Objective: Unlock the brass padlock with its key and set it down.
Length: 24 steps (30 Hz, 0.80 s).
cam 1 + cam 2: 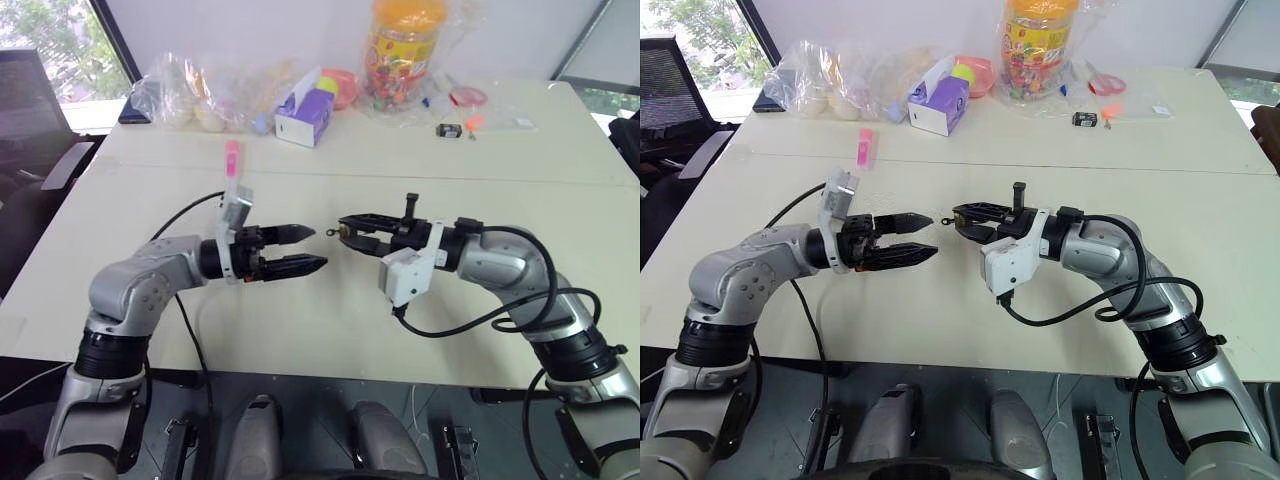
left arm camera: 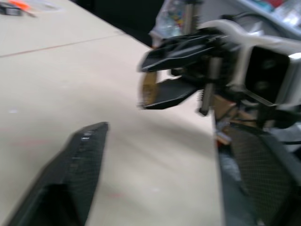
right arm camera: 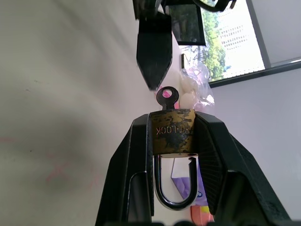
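R gripper [image 3: 171, 136] is clamping the brass padlock [image 3: 172, 133] by its body, key [image 3: 167, 98] facing L gripper [image 1: 312, 249]. L's jaws are gaping just beside the key; shackle looks sprung, so the padlock seems ready for setting down.

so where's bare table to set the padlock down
Bare table lies below and between the left gripper and right gripper, which holds the brass padlock. The far edge is crowded: tissue box, candy jar, bags.
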Each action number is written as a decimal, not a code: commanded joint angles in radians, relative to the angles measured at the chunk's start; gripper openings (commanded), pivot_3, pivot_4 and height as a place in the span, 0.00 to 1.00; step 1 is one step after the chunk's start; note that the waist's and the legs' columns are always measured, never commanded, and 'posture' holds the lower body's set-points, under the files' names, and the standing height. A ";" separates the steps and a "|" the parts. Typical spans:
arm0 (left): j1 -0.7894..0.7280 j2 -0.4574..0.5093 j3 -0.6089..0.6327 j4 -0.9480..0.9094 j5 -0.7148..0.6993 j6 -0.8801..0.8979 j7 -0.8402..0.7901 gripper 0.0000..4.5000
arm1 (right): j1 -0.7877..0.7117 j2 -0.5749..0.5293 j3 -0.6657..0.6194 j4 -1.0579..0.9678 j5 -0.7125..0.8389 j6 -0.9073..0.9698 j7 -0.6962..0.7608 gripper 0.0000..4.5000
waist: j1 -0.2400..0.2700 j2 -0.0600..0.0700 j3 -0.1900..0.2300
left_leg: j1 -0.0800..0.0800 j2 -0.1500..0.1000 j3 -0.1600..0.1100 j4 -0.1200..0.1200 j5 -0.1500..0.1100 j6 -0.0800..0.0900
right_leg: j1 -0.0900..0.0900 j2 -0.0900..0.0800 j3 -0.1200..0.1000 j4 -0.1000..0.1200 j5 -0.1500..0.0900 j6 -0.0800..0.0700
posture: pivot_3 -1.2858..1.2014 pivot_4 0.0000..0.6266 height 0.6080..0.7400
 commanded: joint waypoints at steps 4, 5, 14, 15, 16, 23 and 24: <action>-0.073 -0.089 0.005 0.049 0.013 -0.042 0.024 0.90 | -0.020 0.007 -0.013 -0.023 0.016 -0.002 -0.003 0.16 | 0.002 0.000 0.000 | 0.000 0.000 0.000 0.000 0.000 0.000 | 0.000 0.000 0.000 0.000 0.000 0.000 | 0.52 0.24 1.00; -0.080 -0.099 0.005 0.056 0.013 -0.041 0.022 0.90 | -0.019 0.007 -0.014 -0.023 0.015 -0.002 -0.004 0.16 | 0.001 0.000 0.000 | 0.000 0.000 0.000 0.000 0.000 0.000 | 0.000 0.000 0.000 0.000 0.000 0.000 | 0.52 0.24 1.00; -0.089 -0.126 -0.023 0.076 0.041 -0.046 0.001 0.62 | -0.011 0.005 -0.020 -0.037 0.015 0.007 -0.003 0.16 | -0.002 0.000 0.000 | 0.000 0.000 0.000 0.000 0.000 0.000 | 0.000 0.000 0.000 0.000 0.000 0.000 | 0.52 0.24 1.00; -0.088 -0.127 -0.029 0.077 0.049 -0.048 -0.002 0.54 | -0.011 0.004 -0.021 -0.040 0.016 0.008 -0.003 0.16 | -0.001 0.000 0.000 | 0.000 0.000 0.000 0.000 0.000 0.000 | 0.000 0.000 0.000 0.000 0.000 0.000 | 0.52 0.24 1.00; -0.088 -0.129 -0.035 0.079 0.058 -0.050 -0.004 0.43 | -0.011 0.004 -0.021 -0.041 0.016 0.009 -0.003 0.16 | 0.000 0.000 0.000 | 0.000 0.000 0.000 0.000 0.000 0.000 | 0.000 0.000 0.000 0.000 0.000 0.000 | 0.52 0.24 1.00; -0.090 -0.150 -0.056 0.105 0.099 -0.076 -0.005 0.02 | -0.014 0.007 -0.020 -0.047 0.016 0.014 -0.002 0.16 | -0.001 0.000 0.000 | 0.000 0.000 0.000 0.000 0.000 0.000 | 0.000 0.000 0.000 0.000 0.000 0.000 | 0.52 0.24 1.00; -0.090 -0.153 -0.058 0.108 0.102 -0.078 -0.005 0.02 | -0.014 0.007 -0.020 -0.048 0.015 0.014 -0.002 0.16 | -0.001 0.000 0.000 | 0.000 0.000 0.000 0.000 0.000 0.000 | 0.000 0.000 0.000 0.000 0.000 0.000 | 0.52 0.24 1.00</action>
